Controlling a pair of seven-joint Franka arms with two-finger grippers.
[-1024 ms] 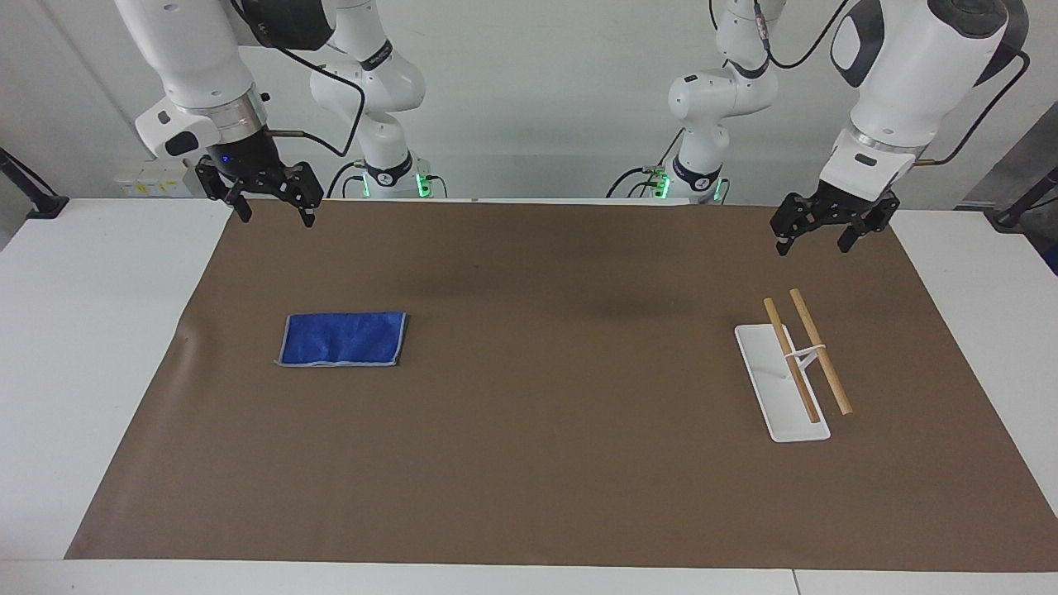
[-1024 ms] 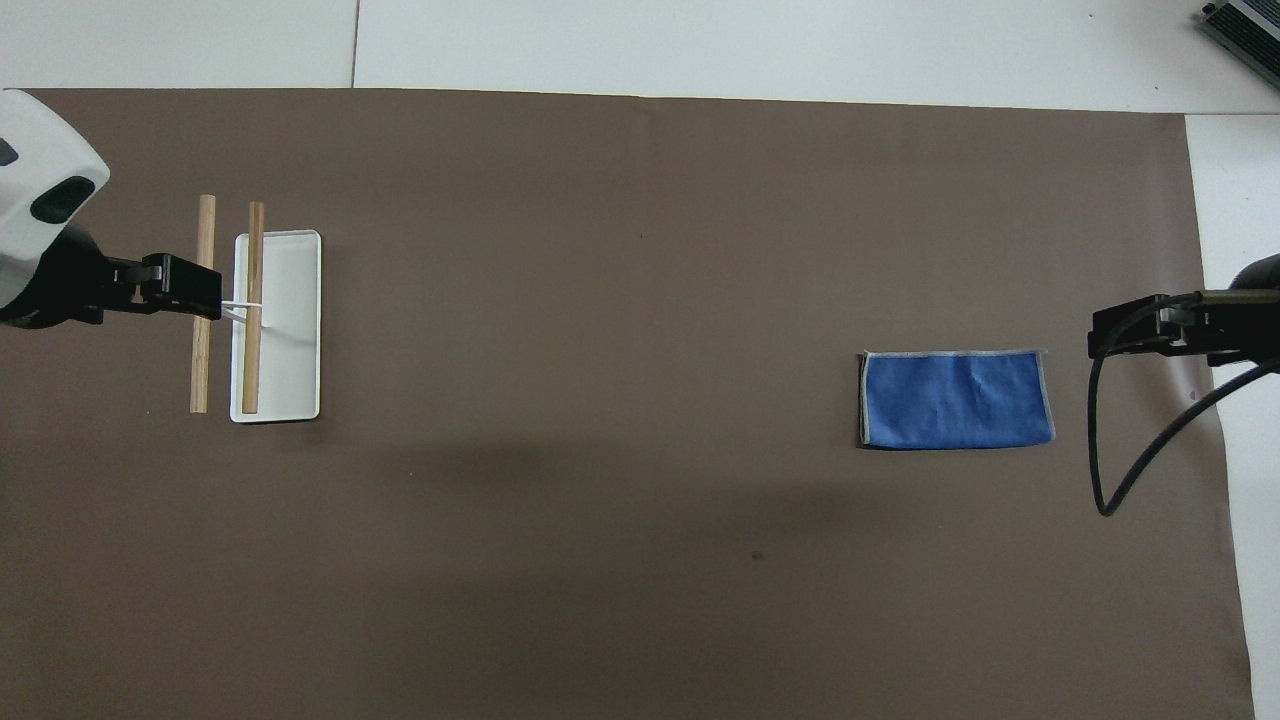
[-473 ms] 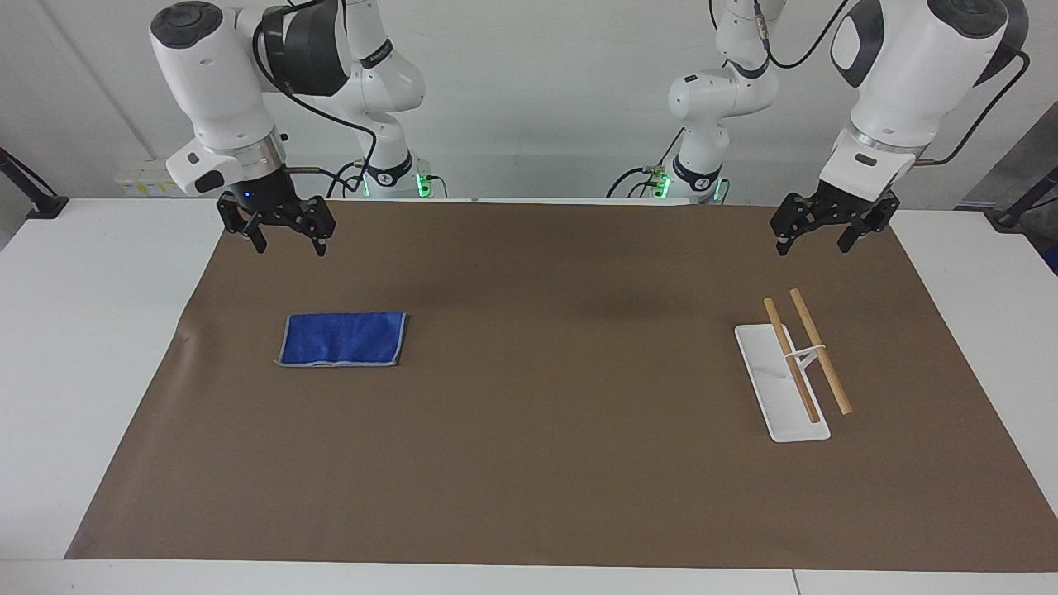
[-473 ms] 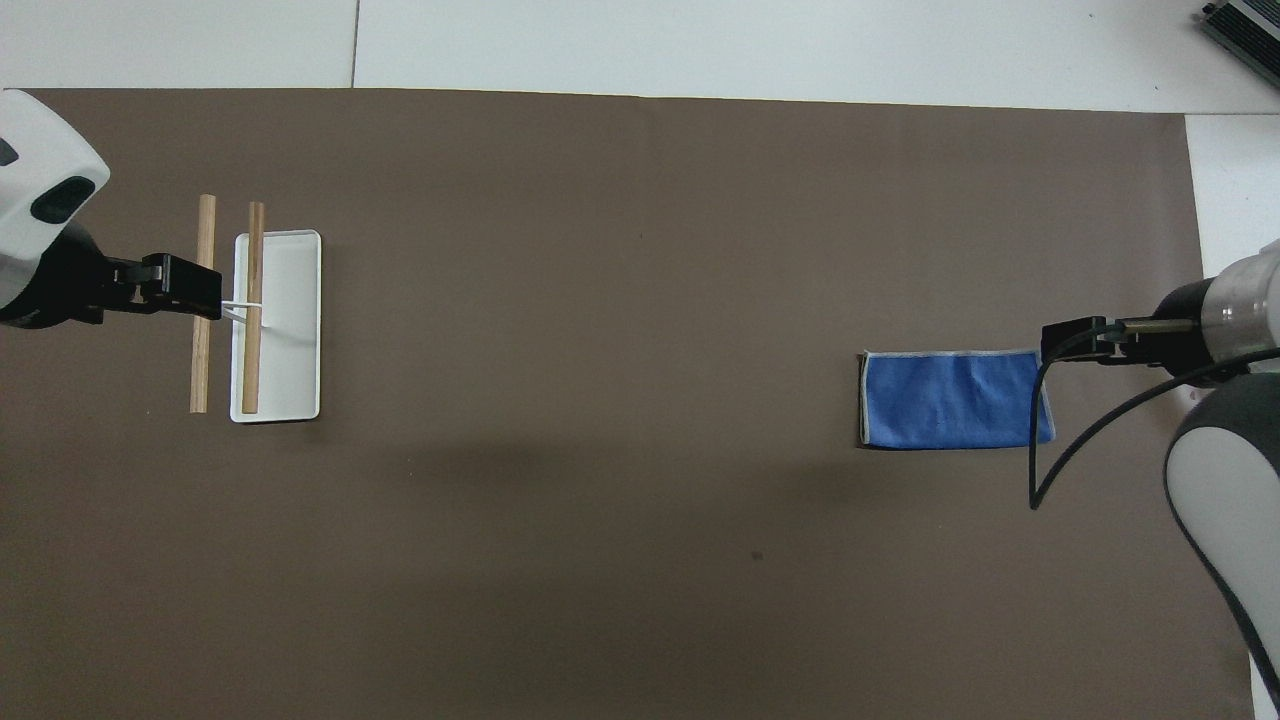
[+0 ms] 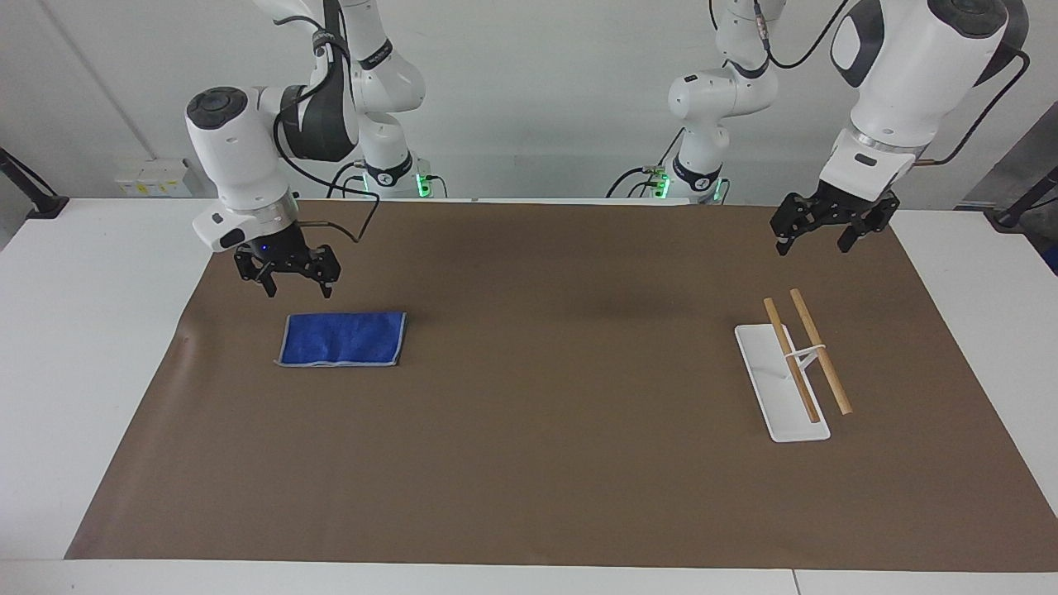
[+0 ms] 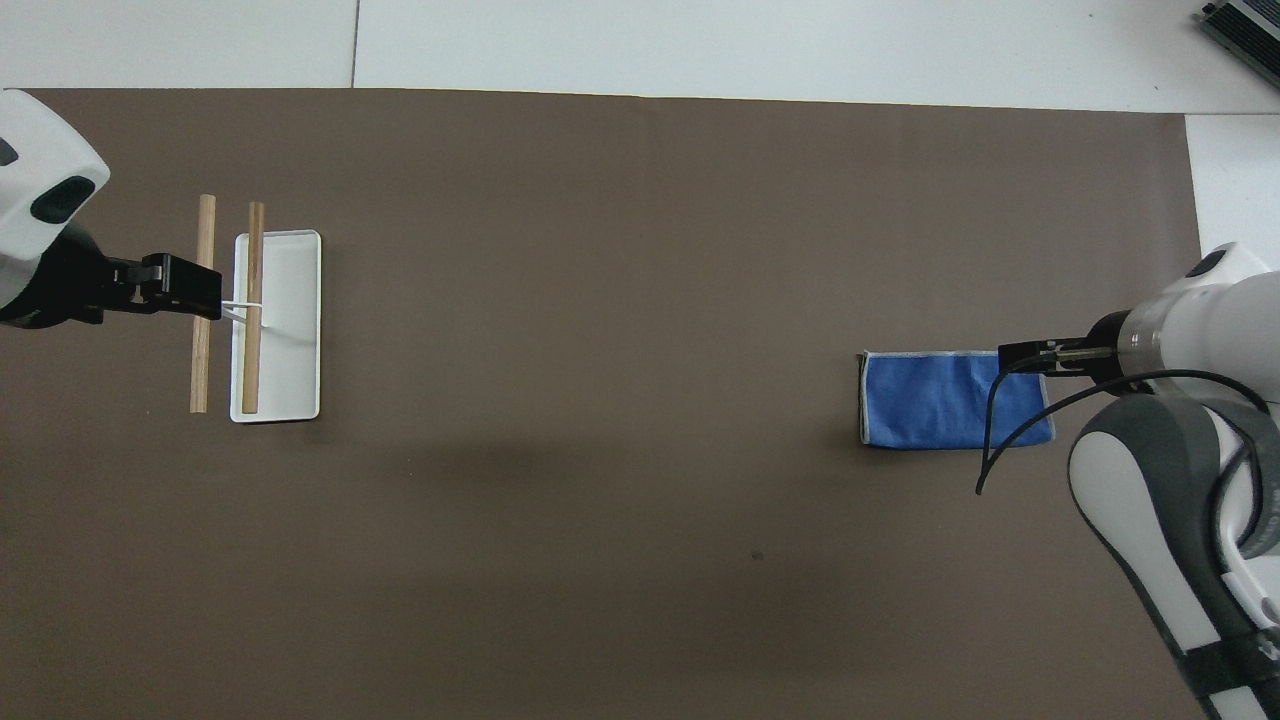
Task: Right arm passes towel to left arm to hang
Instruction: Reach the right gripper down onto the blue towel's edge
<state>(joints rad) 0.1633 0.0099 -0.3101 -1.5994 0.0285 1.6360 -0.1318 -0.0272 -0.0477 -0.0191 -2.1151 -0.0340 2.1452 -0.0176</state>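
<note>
Brown paper covered the white desk [image 5: 99, 347], and the small royal-blue towel with pale grey edging [image 5: 342, 338] lay flat toward the right arm's end, its long axis running along the desk. The right gripper [image 5: 287, 277] hung above the towel's side away from the robot, fingers spread and empty. The left gripper [image 5: 831, 225], also spread, waited near the white-based rack with two wooden bars [image 5: 795, 364], well apart from the towel.

cloth towel [image 5: 342, 338], wood rack bars [image 5: 806, 357]
</note>
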